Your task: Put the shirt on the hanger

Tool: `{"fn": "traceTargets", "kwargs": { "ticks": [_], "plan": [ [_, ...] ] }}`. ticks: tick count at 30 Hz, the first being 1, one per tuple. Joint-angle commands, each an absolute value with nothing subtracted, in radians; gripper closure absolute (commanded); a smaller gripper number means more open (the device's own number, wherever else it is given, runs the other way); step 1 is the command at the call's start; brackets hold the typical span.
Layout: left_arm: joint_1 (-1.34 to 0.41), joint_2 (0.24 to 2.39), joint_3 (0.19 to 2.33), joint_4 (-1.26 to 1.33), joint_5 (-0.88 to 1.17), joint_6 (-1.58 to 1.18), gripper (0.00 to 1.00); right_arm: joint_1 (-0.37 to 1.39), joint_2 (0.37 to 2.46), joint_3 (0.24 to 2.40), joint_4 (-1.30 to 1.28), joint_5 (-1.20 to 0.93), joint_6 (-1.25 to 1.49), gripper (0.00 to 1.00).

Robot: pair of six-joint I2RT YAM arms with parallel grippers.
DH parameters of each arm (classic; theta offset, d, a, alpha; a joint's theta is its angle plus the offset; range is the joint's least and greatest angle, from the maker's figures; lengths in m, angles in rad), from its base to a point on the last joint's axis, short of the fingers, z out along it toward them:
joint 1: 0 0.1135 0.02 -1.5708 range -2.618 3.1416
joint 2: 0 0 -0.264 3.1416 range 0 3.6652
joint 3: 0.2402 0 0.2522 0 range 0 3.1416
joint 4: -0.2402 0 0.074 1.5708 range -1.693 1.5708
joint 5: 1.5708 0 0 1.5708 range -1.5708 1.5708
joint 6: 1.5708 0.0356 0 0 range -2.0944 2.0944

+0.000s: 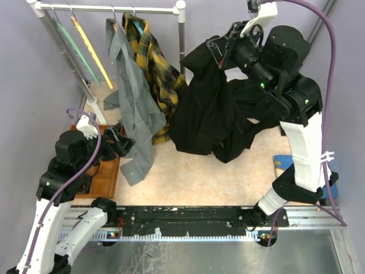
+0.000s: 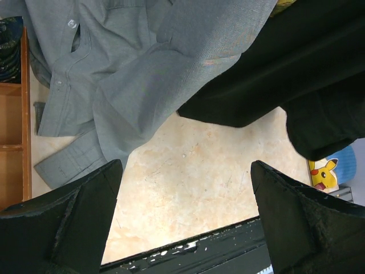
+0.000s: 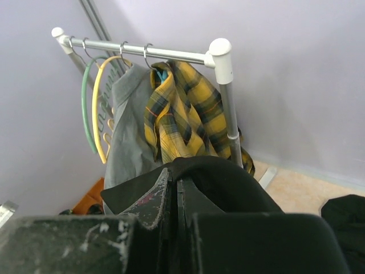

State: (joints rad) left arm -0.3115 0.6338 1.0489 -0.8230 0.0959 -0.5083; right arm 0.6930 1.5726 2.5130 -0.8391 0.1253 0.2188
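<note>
Right gripper (image 3: 175, 191) pinches the shirt (image 1: 199, 111) aloft; left gripper (image 2: 186, 165) stands wide open.

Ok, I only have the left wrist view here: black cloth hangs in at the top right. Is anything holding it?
Observer: Yes. The right gripper is shut on the shirt, holding it up above the table.
Operator: Is the yellow hanger in it yet?
Observer: No. The hanger hangs bare on the rail, next to a green hanger.
Operator: And the grey cloth I see, is it lying loose?
Observer: It is a grey shirt hung on that same rail, with a plaid shirt beside it.
</note>
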Motion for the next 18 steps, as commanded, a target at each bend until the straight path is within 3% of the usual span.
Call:
{"fn": "traceTargets", "kwargs": {
  "ticks": [1,5,10,14,16,18],
  "plan": [
    [-0.307,0.612,1.045,-0.809,0.102,-0.504,0.01,0.698,1.554,2.515,-0.798,0.107,0.23,1.0],
    [-0.307,0.613,1.023,-0.787,0.105,-0.492,0.01,0.698,1.514,2.438,-0.817,0.13,0.236,1.0],
    [-0.307,0.633,1.003,-0.74,0.13,-0.475,0.01,0.674,1.44,2.204,-0.895,0.355,0.285,1.0],
    [-0.307,0.655,0.99,-0.725,0.151,-0.464,0.01,0.455,1.365,1.834,-0.843,0.22,0.368,0.98],
    [-0.306,0.669,0.983,-0.719,0.159,-0.459,0.01,0.324,1.339,1.653,-0.769,0.147,0.411,0.92],
    [-0.307,0.687,0.985,-0.722,0.158,-0.449,0.01,0.227,1.328,1.542,-0.735,0.14,0.437,0.76]
  ]
}}
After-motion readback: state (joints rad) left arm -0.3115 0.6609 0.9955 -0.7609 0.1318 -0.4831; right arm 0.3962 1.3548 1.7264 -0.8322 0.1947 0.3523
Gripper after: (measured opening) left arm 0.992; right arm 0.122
